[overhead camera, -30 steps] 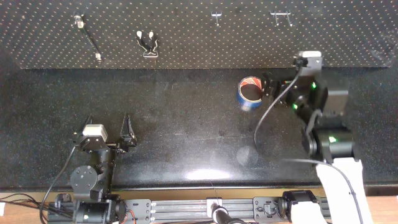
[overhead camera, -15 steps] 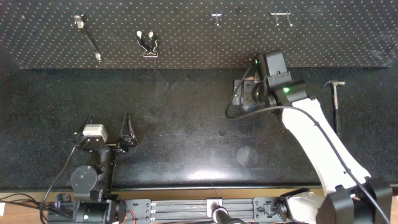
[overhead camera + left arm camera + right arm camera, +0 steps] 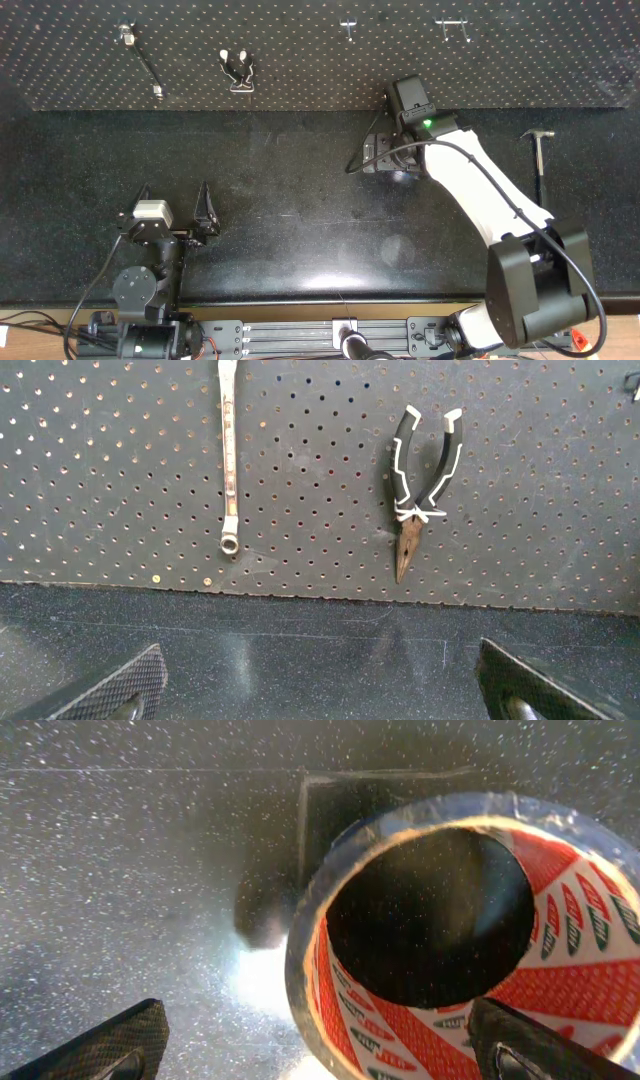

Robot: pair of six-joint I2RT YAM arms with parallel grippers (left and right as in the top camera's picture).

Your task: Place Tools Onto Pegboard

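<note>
1. Count: one roll of tape (image 3: 400,1030) with a blue outer face and a red-and-white patterned core; one hammer (image 3: 541,165) with a dark handle and silvery head; one long silvery wrench (image 3: 228,460); one pair of black-and-white handled pliers (image 3: 425,480); two small metal hooks (image 3: 348,27) (image 3: 452,28).
2. The right jaws are spread wide and hold nothing; the roll of tape lies flat on the black speckled table (image 3: 300,220) just beneath them, between the two fingers and closer to one; whether that finger touches it I cannot tell.
3. The left jaws are wide open and empty, low over the table's left side, facing the black perforated pegboard (image 3: 300,60).
4. Wrench and pliers hang on the pegboard's left part; the hooks sit higher to the right; the hammer lies on the table at the far right, well apart from the tape.
</note>
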